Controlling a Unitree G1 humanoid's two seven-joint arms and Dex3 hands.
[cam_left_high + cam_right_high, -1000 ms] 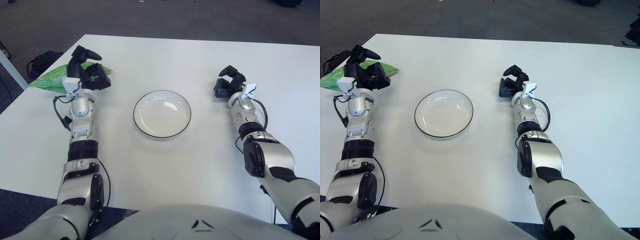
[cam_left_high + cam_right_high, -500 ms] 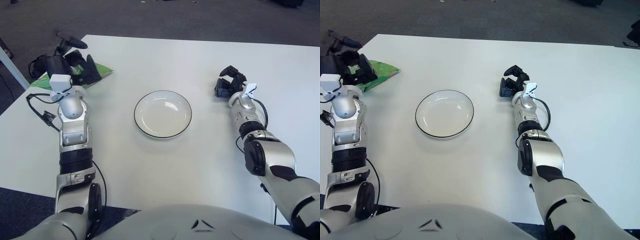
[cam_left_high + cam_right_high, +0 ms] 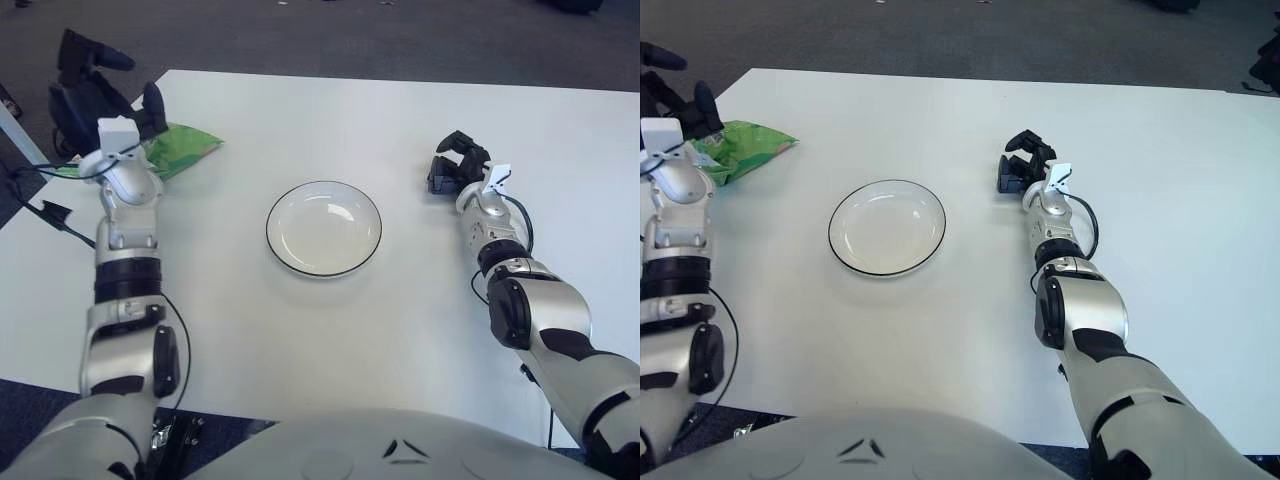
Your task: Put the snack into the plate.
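Note:
The snack is a green bag point(image 3: 178, 150) lying flat on the white table near its far left corner; it also shows in the right eye view point(image 3: 748, 148). The white plate with a dark rim point(image 3: 270, 226) stands in the middle of the table and holds nothing. My left hand point(image 3: 105, 90) is raised over the bag's left end at the table's edge, fingers spread, holding nothing. My right hand point(image 3: 452, 163) rests on the table to the right of the plate, loosely curled and holding nothing.
The table's left edge point(image 3: 30, 215) runs close by my left arm, with dark carpet beyond it. A black cable point(image 3: 55, 215) hangs from my left forearm over the table.
My left hand has lifted off the bag and swung left and back towards the table's edge, opening its fingers. The bag stays on the table. The right hand has not moved.

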